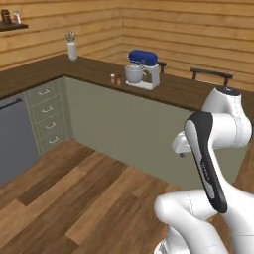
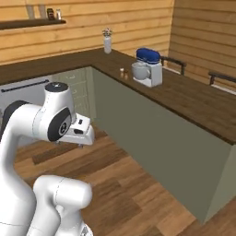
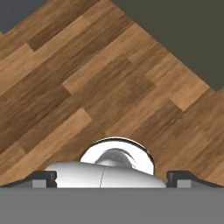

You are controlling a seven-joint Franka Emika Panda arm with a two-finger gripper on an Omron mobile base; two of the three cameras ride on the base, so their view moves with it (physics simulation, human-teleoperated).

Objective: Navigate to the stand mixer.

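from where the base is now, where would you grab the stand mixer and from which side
Probably by the rounded blue head of the stand mixer, coming down from above: it is the top part and free on all sides. The silver bowl sits tucked under it. The gripper is far off, pointing at the floor.

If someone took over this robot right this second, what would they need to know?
Gripper: points down at the wooden floor, fingertips wide apart, holding nothing.
Stand mixer with dark-blue head and silver bowl: on the dark wooden counter, beside two small shakers; a white vase stands at the corner.
Done: mixer is in sight.
Left: drive across the floor up to the counter by the mixer.
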